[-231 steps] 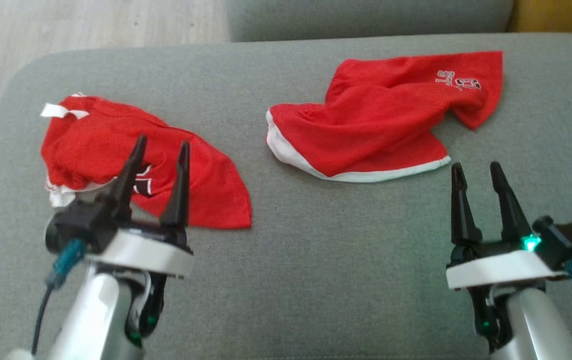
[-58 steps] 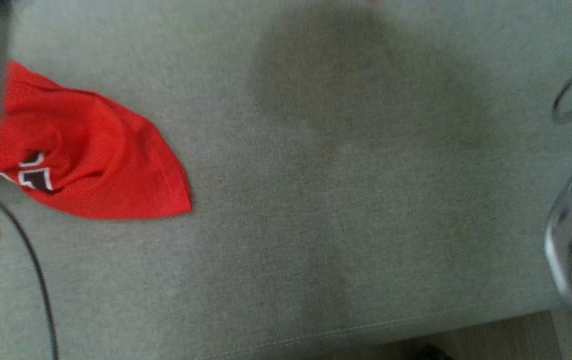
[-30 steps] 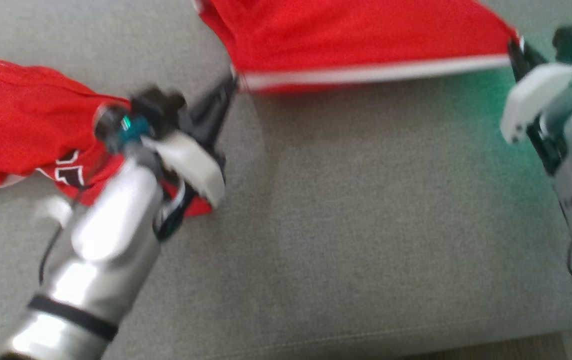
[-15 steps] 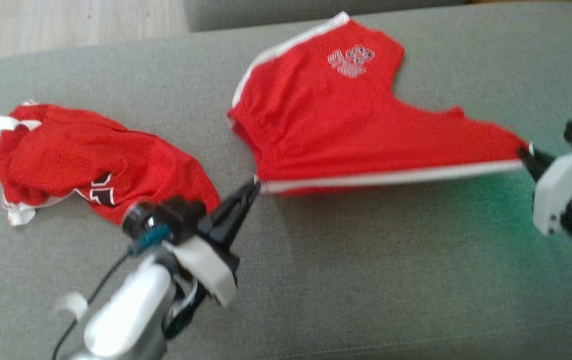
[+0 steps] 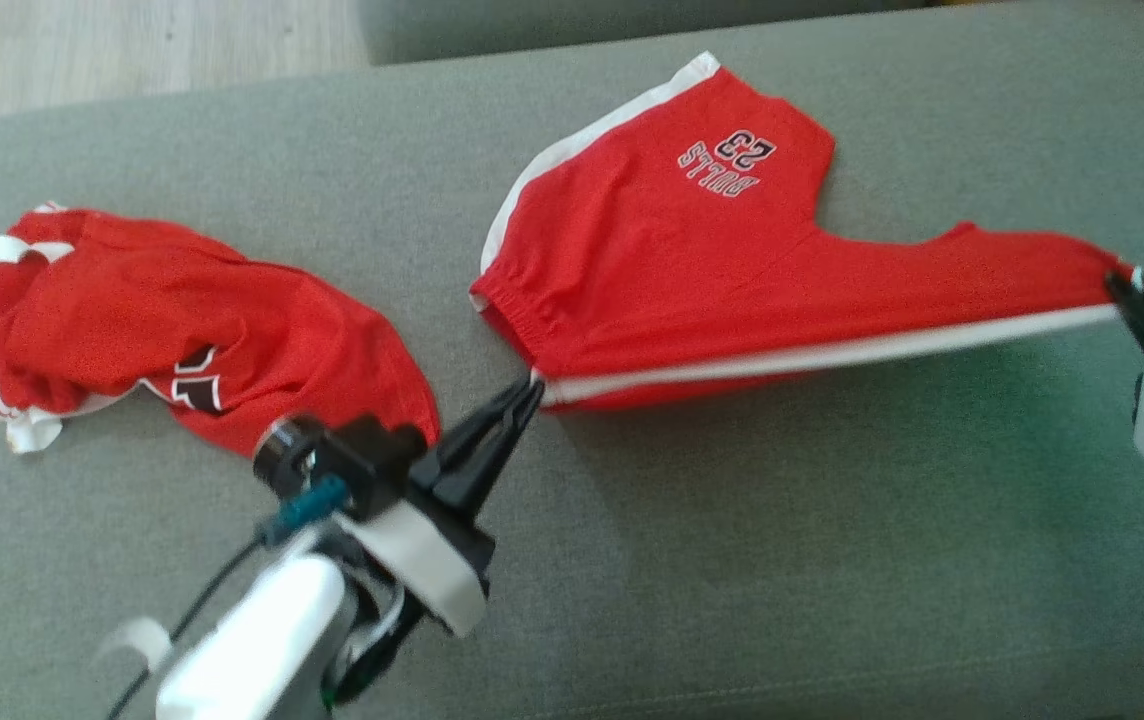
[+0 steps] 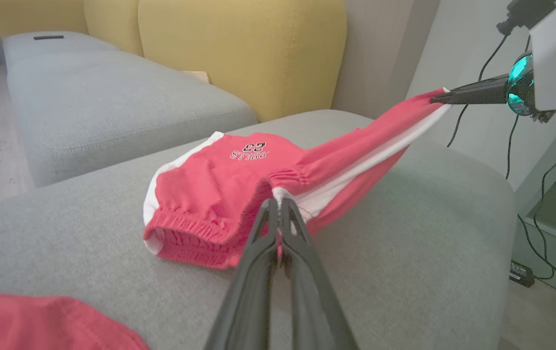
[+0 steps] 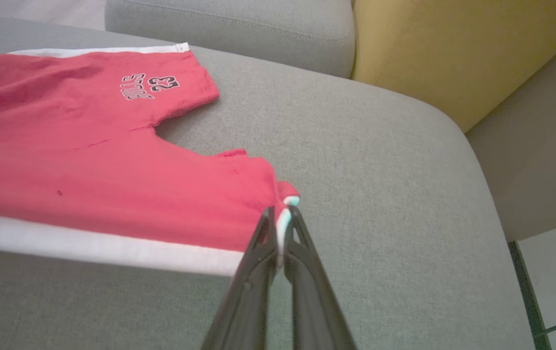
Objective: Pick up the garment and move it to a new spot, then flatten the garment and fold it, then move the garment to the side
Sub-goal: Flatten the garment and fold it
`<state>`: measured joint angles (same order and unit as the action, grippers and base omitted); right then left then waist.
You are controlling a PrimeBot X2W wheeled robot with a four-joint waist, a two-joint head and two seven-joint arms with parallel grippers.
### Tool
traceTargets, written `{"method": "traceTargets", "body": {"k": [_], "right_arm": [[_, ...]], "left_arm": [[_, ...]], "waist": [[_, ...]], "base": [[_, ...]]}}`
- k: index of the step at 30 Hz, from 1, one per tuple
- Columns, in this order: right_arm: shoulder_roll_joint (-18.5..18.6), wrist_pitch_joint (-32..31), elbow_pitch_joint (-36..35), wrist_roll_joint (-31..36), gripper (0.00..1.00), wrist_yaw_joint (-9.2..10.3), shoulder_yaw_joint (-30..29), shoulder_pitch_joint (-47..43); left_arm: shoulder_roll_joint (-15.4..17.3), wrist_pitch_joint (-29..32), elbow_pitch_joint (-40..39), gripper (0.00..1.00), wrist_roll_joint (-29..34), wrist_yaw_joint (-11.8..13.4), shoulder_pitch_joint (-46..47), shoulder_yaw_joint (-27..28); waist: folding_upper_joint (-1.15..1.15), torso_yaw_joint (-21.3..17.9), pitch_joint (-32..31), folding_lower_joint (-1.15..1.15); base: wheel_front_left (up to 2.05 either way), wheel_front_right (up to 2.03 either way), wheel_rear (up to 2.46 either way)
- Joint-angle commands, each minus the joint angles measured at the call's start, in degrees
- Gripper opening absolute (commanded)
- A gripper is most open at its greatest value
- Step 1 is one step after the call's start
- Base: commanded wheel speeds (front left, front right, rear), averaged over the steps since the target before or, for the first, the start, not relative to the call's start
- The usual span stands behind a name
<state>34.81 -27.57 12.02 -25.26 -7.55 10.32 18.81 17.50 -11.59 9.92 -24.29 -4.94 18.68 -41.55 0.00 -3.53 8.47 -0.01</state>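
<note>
From the head we see the red shorts (image 5: 692, 270) stretched across the far right part of the grey cushion (image 5: 732, 540). Our left gripper (image 5: 530, 392) is pinched onto the waistband corner, and our right gripper (image 5: 1124, 290) is clamped on the leg hem near the right edge. A second red garment (image 5: 182, 320) lies crumpled toward the left edge. Our left wrist view shows the white-striped side lifted taut between both grippers. Our right wrist view shows its fingers closed on white trim.

Soft red cloth shorts (image 5: 692, 270), matt grey woven sofa (image 5: 732, 560)
</note>
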Motion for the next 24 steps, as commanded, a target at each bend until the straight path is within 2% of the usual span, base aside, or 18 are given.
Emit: {"method": "traceTargets", "body": {"k": [1, 6, 12, 24], "right_arm": [[1.41, -0.64, -2.16, 1.28, 0.00, 0.06, -1.55, 0.48], [-1.12, -3.10, -5.43, 5.18, 0.00, 0.06, -3.86, 3.42], [-1.84, -4.23, -4.83, 7.53, 0.00, 0.06, -3.67, 9.43], [-1.08, -1.51, 6.25, 9.72, 0.00, 0.06, 5.00, 28.91]], "left_arm": [[1.65, 0.11, -1.84, 0.00, 0.05, 0.64, 4.19, 3.55], [1.18, 0.45, -1.62, 0.00, 0.27, 0.71, 8.23, 4.39], [0.30, 0.97, 0.12, 0.00, 0.47, 0.23, 13.74, 4.79], [-2.68, 0.43, 6.59, 0.00, 0.23, 0.19, 21.08, 5.11]], "waist": [[0.00, 0.31, 1.07, 0.01], [0.00, 1.16, 3.97, 0.01], [0.00, 2.72, 7.64, 0.01], [0.00, 7.47, 14.23, 0.01]], "base": [[0.00, 0.00, 0.00], [0.00, 0.00, 0.00], [0.00, 0.00, 0.00], [0.00, 0.00, 0.00]]}}
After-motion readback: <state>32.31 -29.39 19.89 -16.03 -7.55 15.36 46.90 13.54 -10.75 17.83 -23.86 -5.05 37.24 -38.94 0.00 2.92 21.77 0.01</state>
